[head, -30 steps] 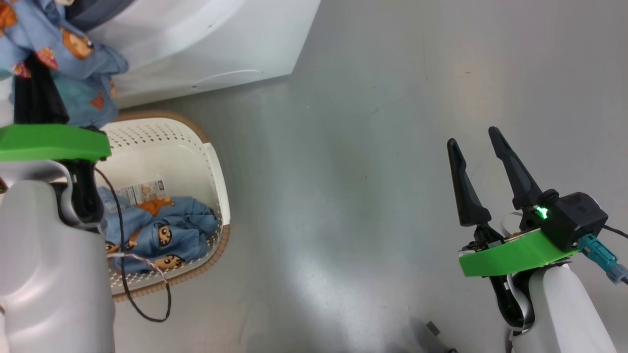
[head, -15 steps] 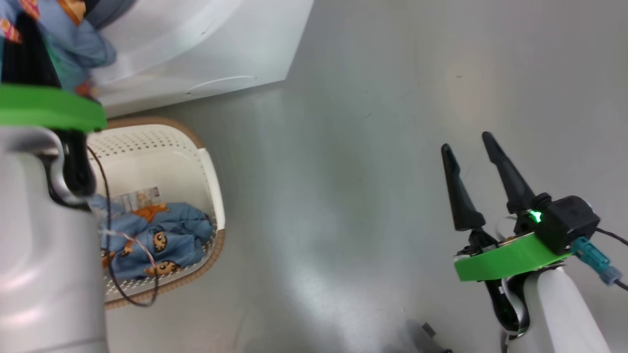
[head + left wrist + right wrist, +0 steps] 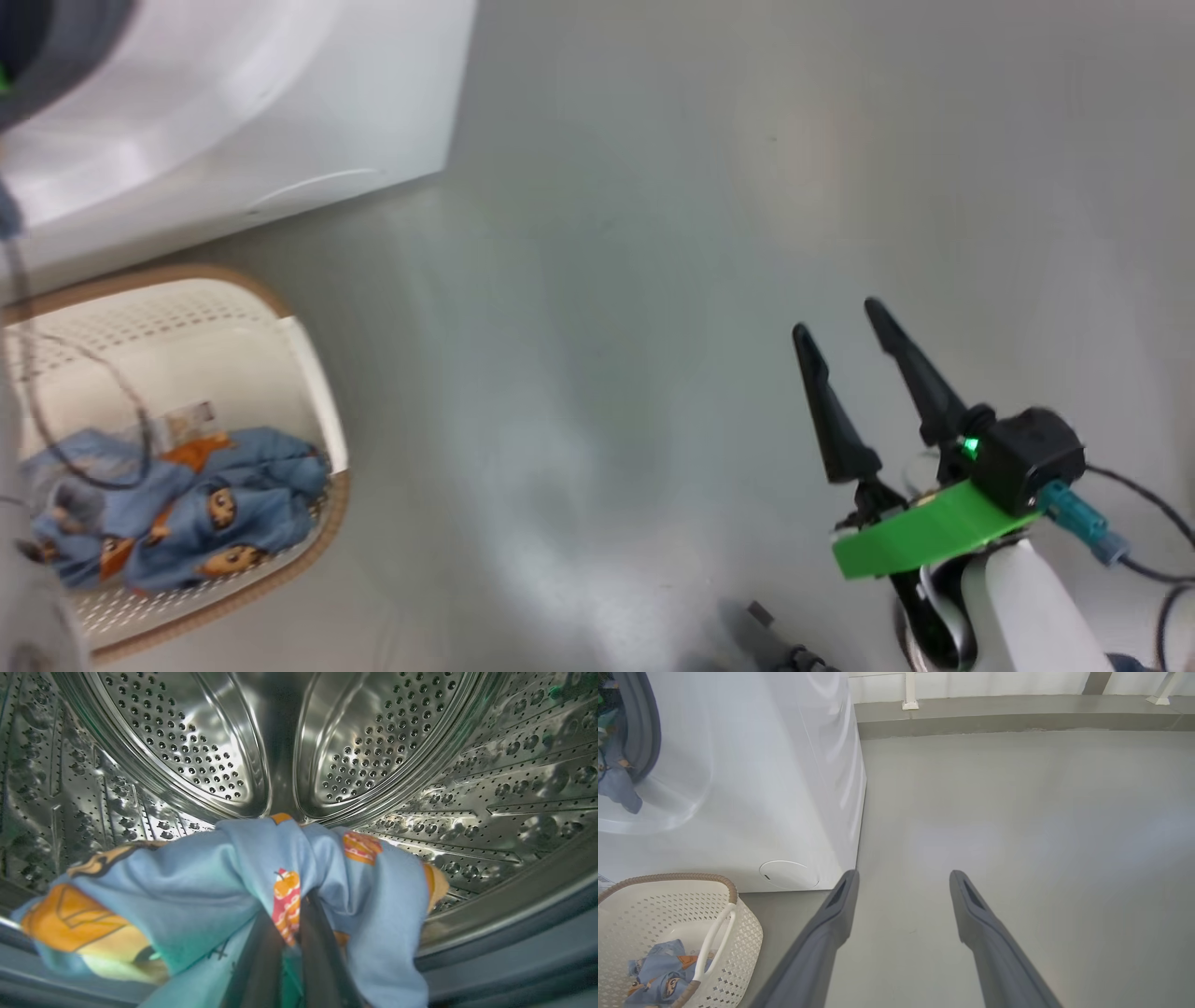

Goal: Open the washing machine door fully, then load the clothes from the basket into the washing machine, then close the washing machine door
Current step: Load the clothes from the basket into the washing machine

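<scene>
**Garment at the drum mouth: carry it deep, then let go**

The left gripper (image 3: 292,933) is clenched on a blue garment (image 3: 210,882) just inside the washing machine's drum (image 3: 187,742). It is best pushed further in before release, so nothing drapes over the gasket (image 3: 514,970). More clothes (image 3: 177,523) lie in the basket (image 3: 313,373); its label (image 3: 191,417) is too blurred to read. The right gripper (image 3: 837,317) hangs released and empty.

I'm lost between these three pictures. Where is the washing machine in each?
Head view: washing machine at the top left, its white front above the basket.
Left wrist view: its steel drum ahead and around, beyond the clothes pinched in the left gripper.
Right wrist view: left side, its white body behind the basket.
Shared landmark: the blue printed clothes, seen in all three views.
</scene>
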{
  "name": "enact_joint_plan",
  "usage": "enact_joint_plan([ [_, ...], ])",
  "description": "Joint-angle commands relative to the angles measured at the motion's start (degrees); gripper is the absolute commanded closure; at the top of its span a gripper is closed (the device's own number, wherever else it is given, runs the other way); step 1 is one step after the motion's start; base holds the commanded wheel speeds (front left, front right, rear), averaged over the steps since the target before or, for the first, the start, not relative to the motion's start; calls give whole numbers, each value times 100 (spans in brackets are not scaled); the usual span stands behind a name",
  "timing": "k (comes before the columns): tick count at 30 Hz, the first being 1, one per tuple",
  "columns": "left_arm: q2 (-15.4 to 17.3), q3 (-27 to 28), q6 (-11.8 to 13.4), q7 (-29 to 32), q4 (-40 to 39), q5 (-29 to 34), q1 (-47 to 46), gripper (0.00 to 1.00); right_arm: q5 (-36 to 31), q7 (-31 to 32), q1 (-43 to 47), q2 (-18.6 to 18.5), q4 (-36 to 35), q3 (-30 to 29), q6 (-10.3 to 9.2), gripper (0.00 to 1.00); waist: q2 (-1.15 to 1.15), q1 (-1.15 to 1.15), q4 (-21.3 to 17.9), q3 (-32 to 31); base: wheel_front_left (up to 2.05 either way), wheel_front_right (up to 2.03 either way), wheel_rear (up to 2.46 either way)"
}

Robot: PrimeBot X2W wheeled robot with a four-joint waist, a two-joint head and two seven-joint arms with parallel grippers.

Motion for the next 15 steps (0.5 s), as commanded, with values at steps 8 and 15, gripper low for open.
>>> enact_joint_plan([
  [8, 815, -20, -8, -470, 926, 152, -879, 100, 117, -27, 471, -14, -64, 271, 9, 0, 0, 0, -391, 93, 0, 0, 0],
  [15, 1003, -90, -16, -649, 1131, 220, -1394, 100, 142, -27, 552, -21, -108, 268, 9, 0, 0, 0, -455, 244, 0, 0, 0],
])
